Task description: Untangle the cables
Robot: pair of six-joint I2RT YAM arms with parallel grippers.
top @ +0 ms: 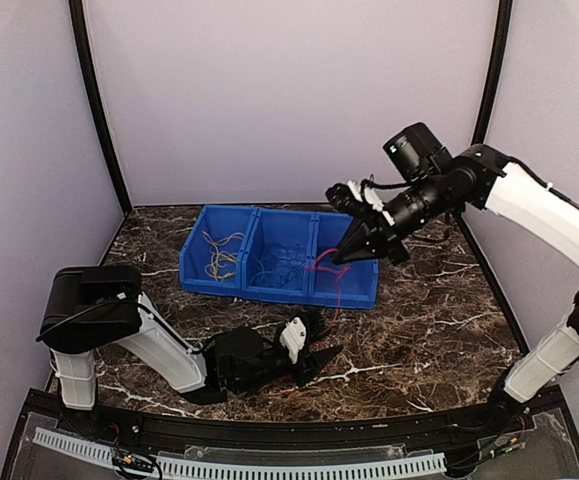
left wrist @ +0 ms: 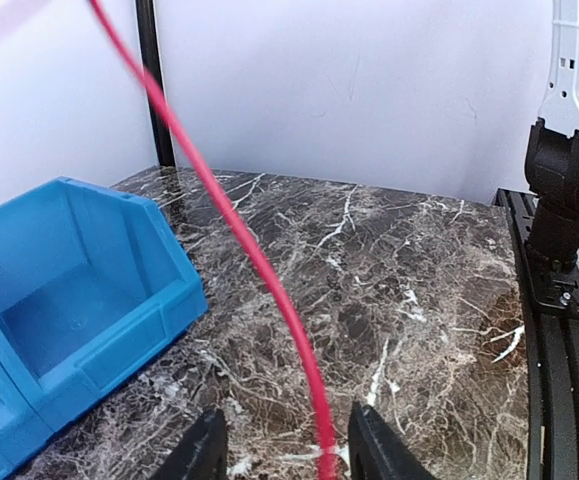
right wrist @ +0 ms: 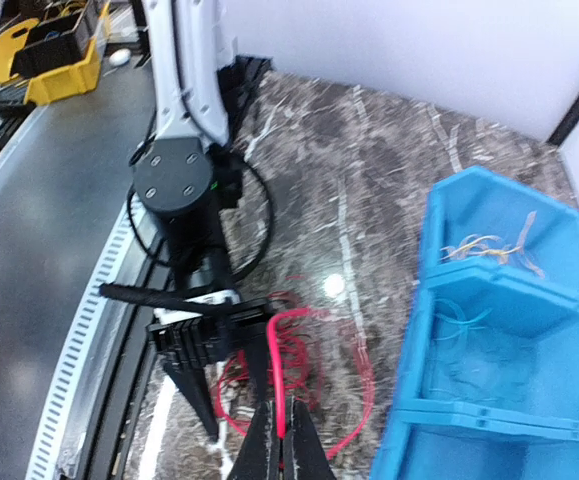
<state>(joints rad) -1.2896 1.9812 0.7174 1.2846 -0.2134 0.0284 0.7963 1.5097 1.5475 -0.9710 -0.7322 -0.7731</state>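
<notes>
No writing, label, brand mark, number or sign can be read in any of the three views. The blue bins (top: 354,293) and the marbled surface (top: 429,310) show plain faces. The yellow bin (right wrist: 39,72) in the right wrist view is too blurred to tell.
</notes>
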